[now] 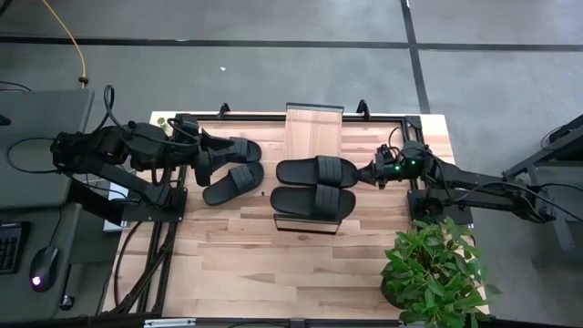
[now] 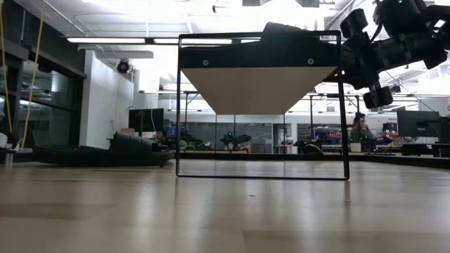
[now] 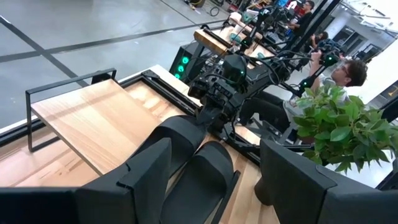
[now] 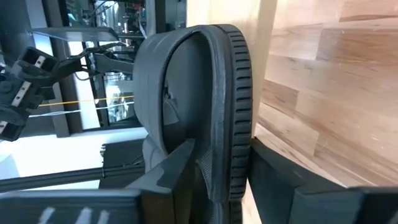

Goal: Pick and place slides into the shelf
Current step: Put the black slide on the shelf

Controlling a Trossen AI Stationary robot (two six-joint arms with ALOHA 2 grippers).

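The table (image 1: 301,251) carries the shelf (image 1: 313,137) at its middle, running from the far edge toward the centre, with bare plank at the far end. Two slides sit on the shelf's near end, side by side across the plank: the farther slide (image 1: 314,170) and the nearer slide (image 1: 310,200), which lies at the shelf's near edge. Two more slides wait on the table toward the left edge, one (image 1: 233,182) nearer the shelf and one (image 1: 228,148) closer to the far edge.

The right gripper (image 1: 367,173) sits at the right side of the shelf, its jaws closed on the end of the farther slide; the right wrist view shows the sole's ribbed rim pinched between the fingers. The step seems to be setting this slide down. To do it well, it likely needs to lie flat and clear of its neighbour before the jaws let go, then the arm should draw back toward the table's right edge, away from the plant (image 1: 437,264) at the near right corner.

The left gripper (image 1: 202,166) hovers over the two loose slides with its jaws apart. The bare far end of the plank is the open room for them.
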